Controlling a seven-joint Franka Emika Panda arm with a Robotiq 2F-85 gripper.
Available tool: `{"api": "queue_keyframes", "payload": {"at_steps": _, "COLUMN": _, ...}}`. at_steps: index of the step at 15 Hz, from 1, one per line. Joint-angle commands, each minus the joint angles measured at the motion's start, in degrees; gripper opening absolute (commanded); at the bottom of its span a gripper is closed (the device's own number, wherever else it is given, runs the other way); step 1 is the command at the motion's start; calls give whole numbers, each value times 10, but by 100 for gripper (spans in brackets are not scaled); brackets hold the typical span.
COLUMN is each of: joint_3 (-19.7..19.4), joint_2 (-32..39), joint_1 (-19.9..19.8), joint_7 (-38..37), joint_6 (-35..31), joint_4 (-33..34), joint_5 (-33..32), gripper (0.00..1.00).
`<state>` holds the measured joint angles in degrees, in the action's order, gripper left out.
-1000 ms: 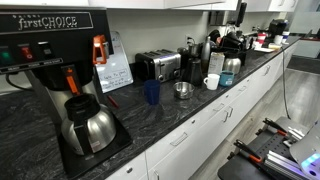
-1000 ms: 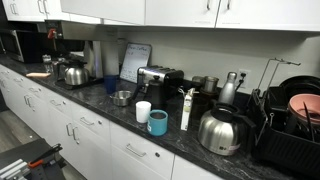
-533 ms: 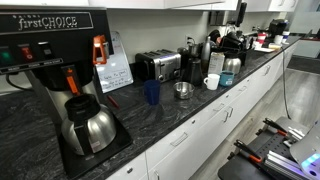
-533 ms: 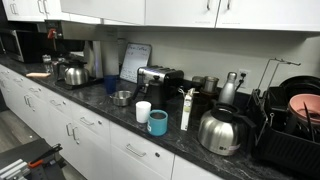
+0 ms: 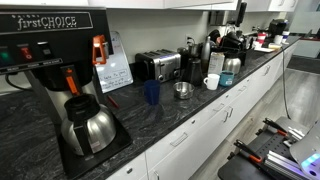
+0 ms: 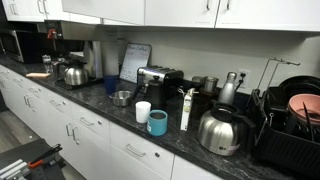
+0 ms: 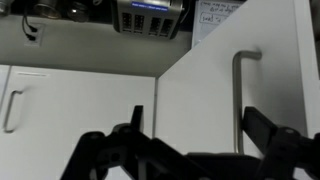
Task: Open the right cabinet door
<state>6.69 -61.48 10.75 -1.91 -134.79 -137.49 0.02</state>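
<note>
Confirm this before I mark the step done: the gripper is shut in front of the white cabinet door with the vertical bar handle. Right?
Not quite. The gripper is open, not shut: the wrist view shows its fingers spread wide apart. The rest holds: it faces the white cabinet door with the vertical bar handle.
</note>
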Motion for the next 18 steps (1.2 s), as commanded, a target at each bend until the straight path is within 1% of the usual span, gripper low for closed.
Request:
{"api": "queue_keyframes", "payload": {"at_steps": 1, "joint_3": -23, "joint_2": -58, "joint_1": -47, "joint_7": 0, "joint_6": 61, "joint_4": 40, "joint_5": -8, "gripper": 100}}
{"api": "queue_keyframes", "payload": {"at_steps": 3, "joint_3": -41, "joint_2": -89, "joint_1": -62, "joint_7": 6, "joint_6": 92, "joint_4": 59, "joint_5": -6, "gripper": 100}}
{"api": "queue_keyframes", "payload": {"at_steps": 5, "joint_3": -51, "joint_2": -110, "joint_1": -73, "joint_7": 8, "joint_6": 109, "joint_4": 65, "joint_5": -5, "gripper": 100}}
{"api": "queue_keyframes", "payload": {"at_steps": 9, "joint_3": -51, "joint_2": -113, "joint_1": -83, "joint_7": 3, "joint_6": 93, "joint_4": 66, "joint_5": -1, "gripper": 100}}
{"api": "queue_keyframes", "payload": {"at_steps": 10, "joint_3": -53, "joint_2": -125, "joint_1": -74, "joint_7": 7, "joint_6": 98, "joint_4": 57, "joint_5": 5, "gripper": 100}}
{"api": "queue_keyframes", "payload": {"at_steps": 18, "joint_3": -53, "joint_2": -123, "joint_1": -76, "joint_7": 7, "joint_6": 98, "joint_4": 57, "joint_5": 5, "gripper": 100}}
